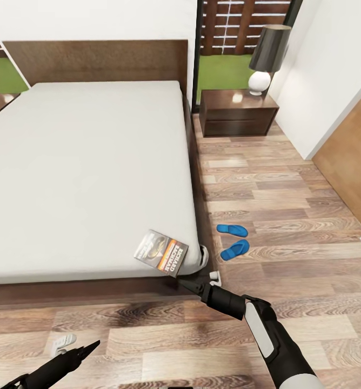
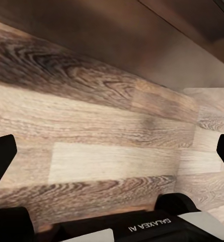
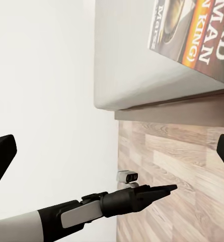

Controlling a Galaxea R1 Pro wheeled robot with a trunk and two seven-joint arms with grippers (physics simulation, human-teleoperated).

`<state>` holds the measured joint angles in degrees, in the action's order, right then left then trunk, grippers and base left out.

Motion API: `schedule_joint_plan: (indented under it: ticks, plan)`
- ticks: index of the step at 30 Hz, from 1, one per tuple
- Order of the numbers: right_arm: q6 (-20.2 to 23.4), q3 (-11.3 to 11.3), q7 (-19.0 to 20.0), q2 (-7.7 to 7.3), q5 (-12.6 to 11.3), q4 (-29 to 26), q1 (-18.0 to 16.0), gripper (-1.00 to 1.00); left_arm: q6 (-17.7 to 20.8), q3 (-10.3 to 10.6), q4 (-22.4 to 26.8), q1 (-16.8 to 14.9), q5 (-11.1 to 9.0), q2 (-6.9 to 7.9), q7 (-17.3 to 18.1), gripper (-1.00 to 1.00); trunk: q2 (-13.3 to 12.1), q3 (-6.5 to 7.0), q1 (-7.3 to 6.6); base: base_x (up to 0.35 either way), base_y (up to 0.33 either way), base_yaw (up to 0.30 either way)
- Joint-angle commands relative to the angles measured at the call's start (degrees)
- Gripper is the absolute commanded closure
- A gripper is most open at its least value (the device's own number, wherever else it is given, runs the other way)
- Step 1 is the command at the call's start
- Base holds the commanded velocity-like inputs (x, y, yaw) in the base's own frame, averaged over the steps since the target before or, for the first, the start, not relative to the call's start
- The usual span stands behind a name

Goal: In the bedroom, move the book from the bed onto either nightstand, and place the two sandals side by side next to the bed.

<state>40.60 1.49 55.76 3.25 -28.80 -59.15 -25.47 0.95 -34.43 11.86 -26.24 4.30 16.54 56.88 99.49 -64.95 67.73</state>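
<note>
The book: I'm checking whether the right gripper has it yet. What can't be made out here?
- Head view: the right gripper tips are in view just off the book's near corner, at the bed corner; contact unclear.
- Right wrist view: book cut off by the edge.
- Head view: sandals too small for strap detail.

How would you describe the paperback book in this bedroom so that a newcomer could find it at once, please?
Start at the large white-mattressed bed with its dark brown wooden frame and go to its near corner on the window side. There a thin dark-covered paperback book with an orange band and white lettering lies flat, near the right gripper. Nothing else lies on the mattress; the bright blue sandals lie on the floor.
</note>
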Motion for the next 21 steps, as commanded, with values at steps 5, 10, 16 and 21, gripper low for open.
schedule_joint_plan:
  ticks: [5, 10, 16, 21]
  plan:
    - [0.4, 0.0, 0.0, 0.00, -0.3, 0.0, 0.0, -1.00, 0.1, -0.5, 0.0, 0.0, 0.5, -0.01, 0.3, -1.00, 2.0, -0.93, 1.10, 0.000, 0.000, 0.000]
    - [0.4, 0.0, 0.0, 0.00, -0.3, 0.0, 0.0, -1.00, 0.1, -0.5, 0.0, 0.0, 0.5, -0.01, 0.3, -1.00, 4.0, -1.83, 2.20, 0.000, 0.000, 0.000]
    - [0.4, 0.0, 0.0, 0.00, -0.4, 0.0, 0.0, -1.00, 0.1, -0.5, 0.0, 0.0, 0.5, -0.01, 0.3, -1.00, 6.4, -2.91, 3.52, 0.000, 0.000, 0.000]
    - [0.4, 0.0, 0.0, 0.00, -0.3, 0.0, 0.0, -1.00, 0.1, -0.5, 0.0, 0.0, 0.5, -0.01, 0.3, -1.00, 8.5, -3.81, 4.61, 0.000, 0.000, 0.000]
